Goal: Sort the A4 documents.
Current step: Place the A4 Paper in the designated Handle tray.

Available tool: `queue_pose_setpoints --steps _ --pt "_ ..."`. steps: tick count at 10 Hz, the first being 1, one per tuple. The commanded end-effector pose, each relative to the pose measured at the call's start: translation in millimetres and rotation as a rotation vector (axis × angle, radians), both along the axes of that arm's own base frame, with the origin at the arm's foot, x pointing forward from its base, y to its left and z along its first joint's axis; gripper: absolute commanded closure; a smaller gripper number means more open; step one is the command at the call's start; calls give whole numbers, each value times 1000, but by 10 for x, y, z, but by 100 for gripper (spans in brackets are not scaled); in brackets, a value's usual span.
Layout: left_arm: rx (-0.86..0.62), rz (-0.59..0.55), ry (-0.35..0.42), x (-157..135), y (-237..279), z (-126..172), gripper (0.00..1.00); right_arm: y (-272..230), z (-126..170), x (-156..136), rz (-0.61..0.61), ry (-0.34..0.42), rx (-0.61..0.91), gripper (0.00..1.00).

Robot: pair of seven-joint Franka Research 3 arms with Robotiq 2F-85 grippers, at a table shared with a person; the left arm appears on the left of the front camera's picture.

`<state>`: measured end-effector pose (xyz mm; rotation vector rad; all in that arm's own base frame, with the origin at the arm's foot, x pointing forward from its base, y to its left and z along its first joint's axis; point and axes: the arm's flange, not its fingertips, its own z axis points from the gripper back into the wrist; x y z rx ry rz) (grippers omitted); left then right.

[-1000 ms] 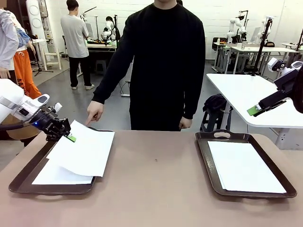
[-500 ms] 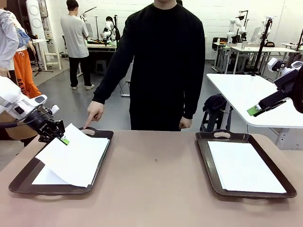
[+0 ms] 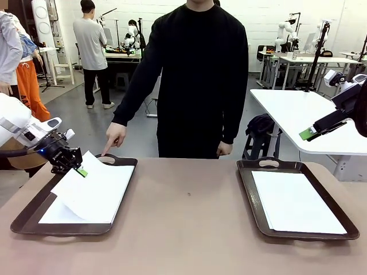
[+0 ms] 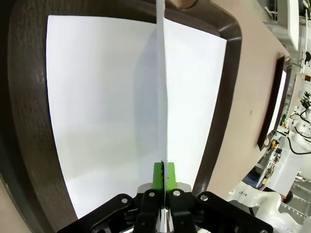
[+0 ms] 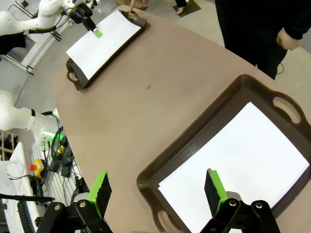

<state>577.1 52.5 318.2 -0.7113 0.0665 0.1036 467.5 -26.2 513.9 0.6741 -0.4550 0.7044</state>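
My left gripper (image 3: 80, 169) is shut on the far left corner of a white A4 sheet (image 3: 94, 186), held tilted over the left brown tray (image 3: 123, 186). In the left wrist view the held A4 sheet (image 4: 161, 82) runs edge-on between my fingers (image 4: 163, 175), above another sheet (image 4: 97, 107) lying flat in the tray. The right tray (image 3: 252, 192) holds a flat A4 sheet (image 3: 295, 201). My right gripper (image 3: 309, 133) hangs raised at the right; its green pads (image 5: 101, 187) stand wide open above the right tray's sheet (image 5: 243, 162). A person's finger (image 3: 106, 151) points at the left tray's far rim.
The person in black stands at the far side of the brown table (image 3: 189, 229), the other hand (image 3: 225, 149) hanging by the edge. The strip of table between the two trays is bare.
My left gripper drew the held sheet leftward, from overhanging the tray's right rim to lying over the tray, then shifted slightly right and down. The right arm stayed still.
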Motion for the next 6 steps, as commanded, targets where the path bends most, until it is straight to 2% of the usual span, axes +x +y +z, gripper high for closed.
queue_pose_setpoints --steps 1,2,3,4,5,6 --pt "43 -13 40 49 -107 3 80 16 -3 6 1 -2 -3 0" --pt "63 -25 40 65 -147 25 62 16 -3 6 1 -2 -3 0" --pt "89 -28 38 64 -172 49 77 16 -3 6 1 -2 -3 0" --pt "114 -44 35 39 -208 133 43 16 -3 6 1 -2 -3 0" --pt "164 -43 32 16 -231 198 58 16 -3 6 1 -2 -3 0" --pt "247 -27 44 -9 -257 244 24 16 -3 6 1 -2 -3 0"
